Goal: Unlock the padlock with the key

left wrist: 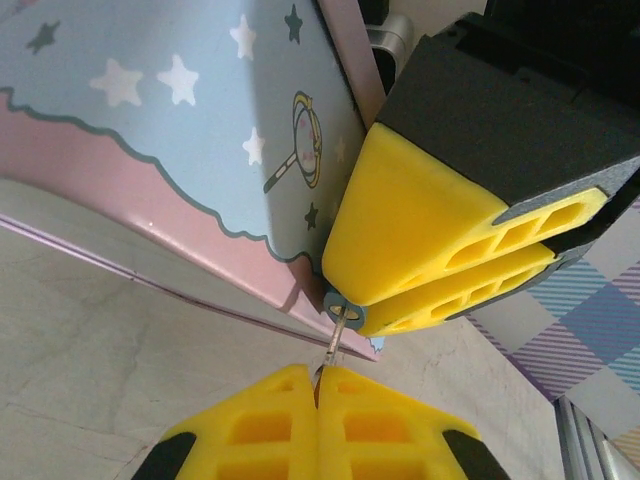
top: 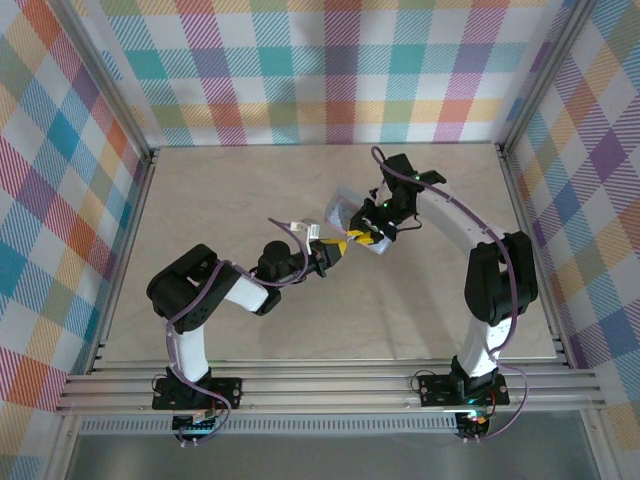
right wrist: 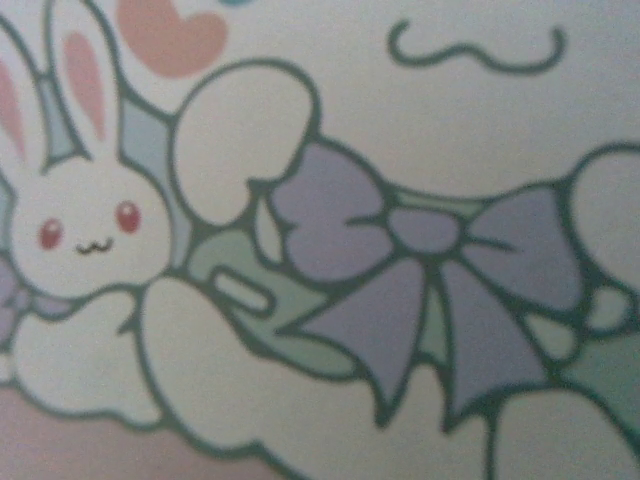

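Small, light and rigid by the look of it: a tiny blue-grey padlock (left wrist: pixel 345 306) at the lower corner of a pastel printed cover (left wrist: pixel 200 150), over the middle of the table (top: pixel 250 180). Likely to swivel on its mount and slide under smooth foam, so best pinched flat across its two faces, with the keyhole left facing outward. Mostly hidden behind foam here; probably the lock body rather than a mere ring, though hard to be sure. Same caution for the key (left wrist: pixel 338 335): a thin metal sliver, stiff yet easy to bend or twist out of a grip, best held by the bow with the shank in line with the keyhole. Right gripper (left wrist: pixel 372 298) clamped on the padlock, yellow pads nearly touching, with just the lock's edge peeping out at the tips. Left gripper (left wrist: pixel 318 378) squeezed fully together on the key's bow, with no gap between pads, blade pointing up and meeting the padlock's underside. Close against the right wrist camera, a bunny-and-bow print (right wrist: pixel 300 250) on that same cover.
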Robot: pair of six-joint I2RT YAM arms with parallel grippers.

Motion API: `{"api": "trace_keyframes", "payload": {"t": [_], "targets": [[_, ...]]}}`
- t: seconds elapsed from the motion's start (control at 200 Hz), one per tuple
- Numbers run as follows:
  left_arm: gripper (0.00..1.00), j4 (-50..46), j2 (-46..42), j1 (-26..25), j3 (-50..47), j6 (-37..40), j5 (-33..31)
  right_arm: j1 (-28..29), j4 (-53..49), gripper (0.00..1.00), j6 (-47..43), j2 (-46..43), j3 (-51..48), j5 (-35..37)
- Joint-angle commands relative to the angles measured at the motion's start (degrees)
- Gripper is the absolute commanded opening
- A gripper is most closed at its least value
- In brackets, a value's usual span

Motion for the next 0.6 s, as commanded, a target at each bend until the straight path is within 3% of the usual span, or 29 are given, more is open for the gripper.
{"api": "trace_keyframes", "payload": {"t": [0.0, 0.595], "targets": [[0.0, 2.0, 0.9, 0.2, 1.9, -0.6, -0.3, 0.0, 1.7, 0.0, 0.6, -1.8, -0.6, -2.7], [0.0, 3.4, 4.4, 0.5, 9.7, -3.5, 6.2, 0.4, 2.8, 0.0, 0.3, -1.4, -3.1, -9.9]]}}
